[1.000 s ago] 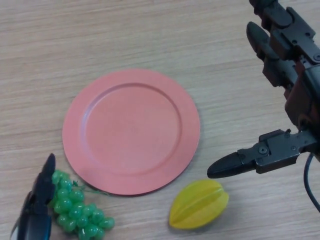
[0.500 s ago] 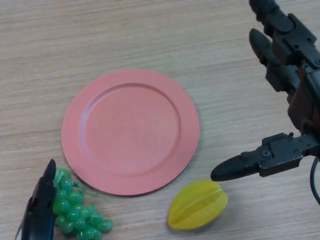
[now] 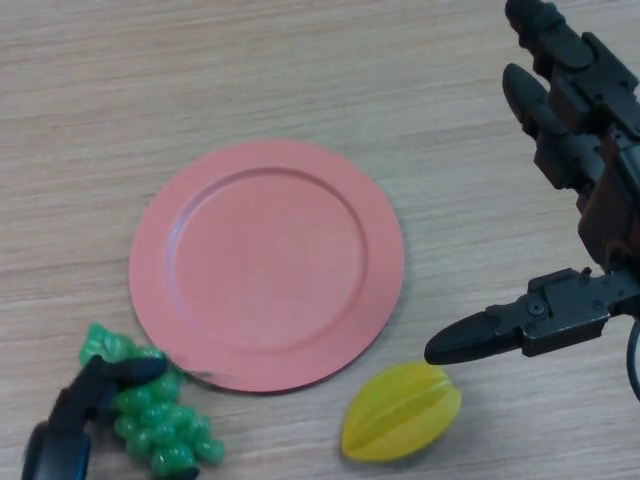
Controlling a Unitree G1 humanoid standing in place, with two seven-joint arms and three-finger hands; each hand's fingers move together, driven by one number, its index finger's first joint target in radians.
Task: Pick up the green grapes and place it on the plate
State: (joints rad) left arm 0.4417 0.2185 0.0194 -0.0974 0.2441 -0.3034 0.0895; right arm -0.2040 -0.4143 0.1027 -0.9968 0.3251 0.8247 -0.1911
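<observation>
green grapes (image 3: pixel 150 420), a knobbly glossy bunch, sit at the near left on the table, just touching the near-left rim of the plate (image 3: pixel 267 263), a smooth round salmon disc with a raised rim. left hand (image 3: pixel 95 392) curls a finger over the bunch's top, grasping it. right hand (image 3: pixel 585 190) hangs at the right, fingers released. ridged yellow starfruit (image 3: pixel 401 410) lies near right. pale woodgrain table (image 3: pixel 300 70) lies bare on the far side.

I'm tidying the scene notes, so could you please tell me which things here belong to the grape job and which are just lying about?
Part of the job:
- green grapes
- red plate
- left hand, curled over the grapes

Lying about:
- yellow starfruit
- right hand, open and idle at the right
</observation>
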